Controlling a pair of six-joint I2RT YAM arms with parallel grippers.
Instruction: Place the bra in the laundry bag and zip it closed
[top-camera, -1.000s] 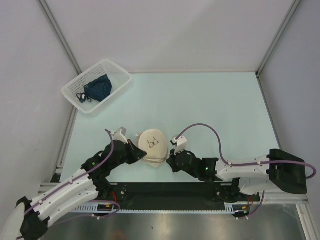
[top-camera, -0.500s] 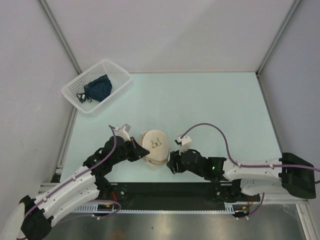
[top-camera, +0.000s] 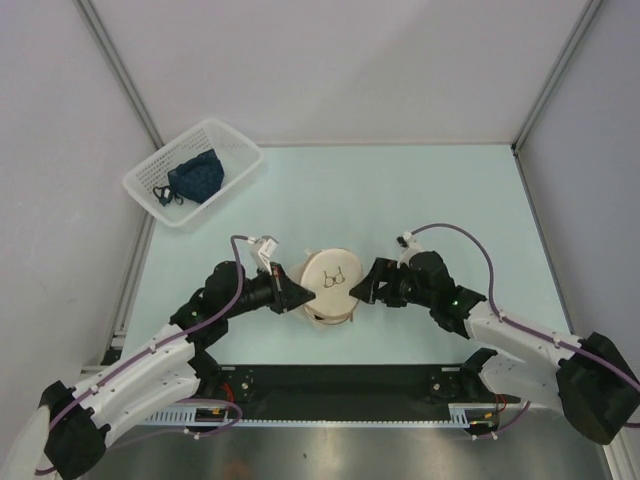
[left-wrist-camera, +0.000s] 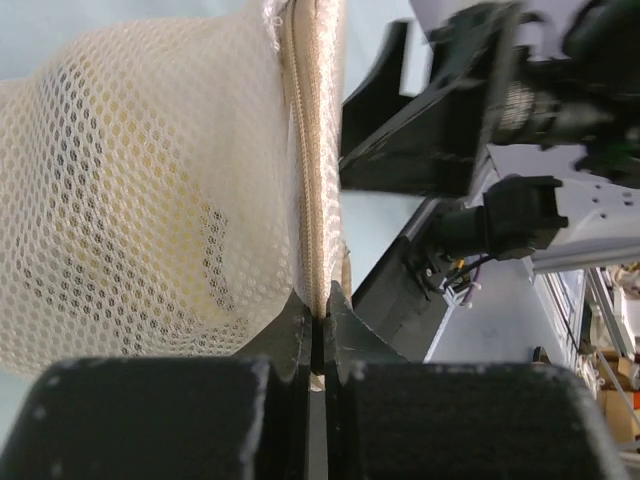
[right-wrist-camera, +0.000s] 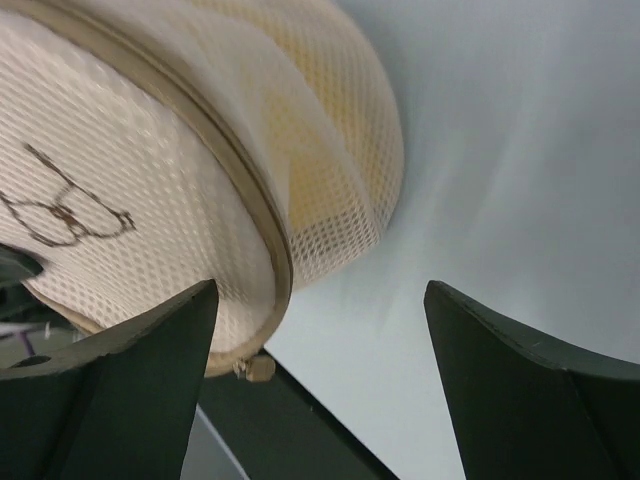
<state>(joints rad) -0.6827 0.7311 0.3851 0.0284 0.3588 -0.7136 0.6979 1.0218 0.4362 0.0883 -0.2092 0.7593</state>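
R pincer (top-camera: 366, 281) just sprang wide, off laundry bag (top-camera: 333, 283); L pincer (top-camera: 303, 297) stays pinched on bag rim. Bra (left-wrist-camera: 195, 255) inside, zip not yet closed.

We count one laundry bag (top-camera: 333, 283), one white basket (top-camera: 241, 160), one dark blue garment (top-camera: 195, 176) and two tools: the left tool (top-camera: 302, 297), the right tool (top-camera: 362, 291).
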